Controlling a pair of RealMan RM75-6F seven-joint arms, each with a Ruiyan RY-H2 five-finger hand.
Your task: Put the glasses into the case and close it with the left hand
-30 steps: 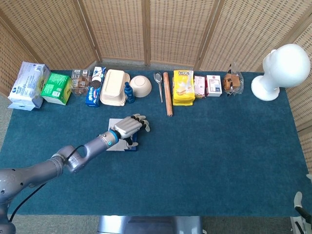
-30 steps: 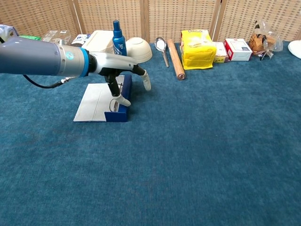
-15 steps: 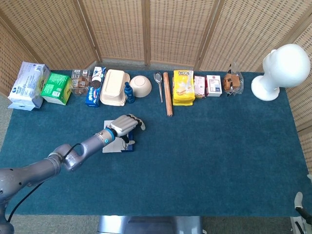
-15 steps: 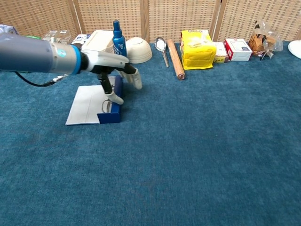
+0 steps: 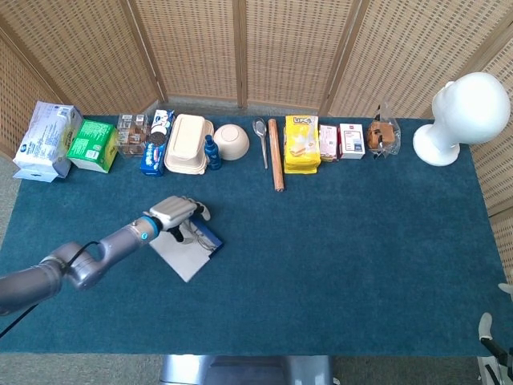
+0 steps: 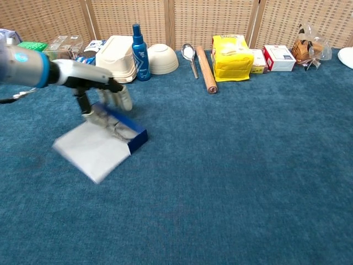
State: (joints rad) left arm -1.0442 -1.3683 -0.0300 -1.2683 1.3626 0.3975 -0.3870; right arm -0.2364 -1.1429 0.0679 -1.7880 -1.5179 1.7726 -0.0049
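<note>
since half a second ago the left hand [image 5: 175, 213] has swung toward the robot's left and dragged the case [image 5: 191, 245] along, turning it so that it now sits skewed on the blue cloth [image 5: 337, 241], its white lid [image 6: 92, 150] blurred with motion in the chest view. the left arm [image 5: 88, 265] reaches in low from the lower left edge, forearm nearly level, the hand palm-down over the blue tray of the case with its fingers [image 6: 124, 98] curled downward. whether it actually grips the case wall or only presses on it, i cannot tell. the glasses [image 6: 122, 131] lie inside the open blue tray, just below the fingertips. only a small part of the right hand [image 5: 490, 338] shows at the lower right corner of the head view, its pose unreadable.
</note>
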